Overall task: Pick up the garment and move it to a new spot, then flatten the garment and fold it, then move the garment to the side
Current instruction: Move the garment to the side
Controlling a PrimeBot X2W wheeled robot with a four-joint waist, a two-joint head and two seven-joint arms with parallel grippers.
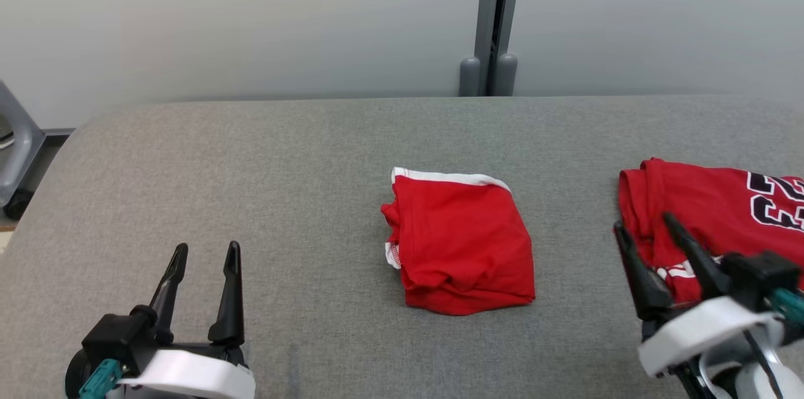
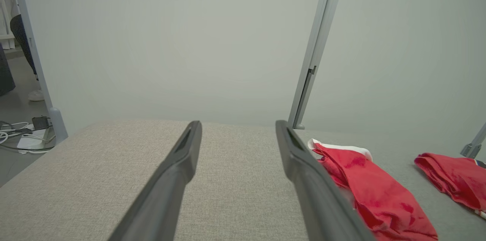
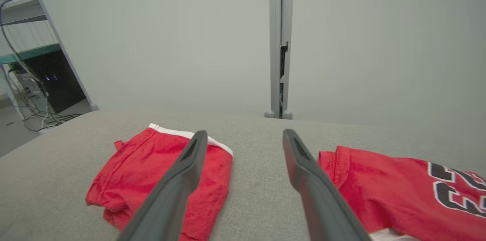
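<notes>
Left pincer open, upright; right pincer open, leaning left.

A grey cloth-covered table spreads across the foreground. Behind it, from 10 to 2 o'clock, stand pale, evenly lit wall panels, joined at 12 o'clock by a grey upright post. At 9 o'clock a grey wheeled frame stands off the table's edge, with loose cables on the grey floor.
</notes>
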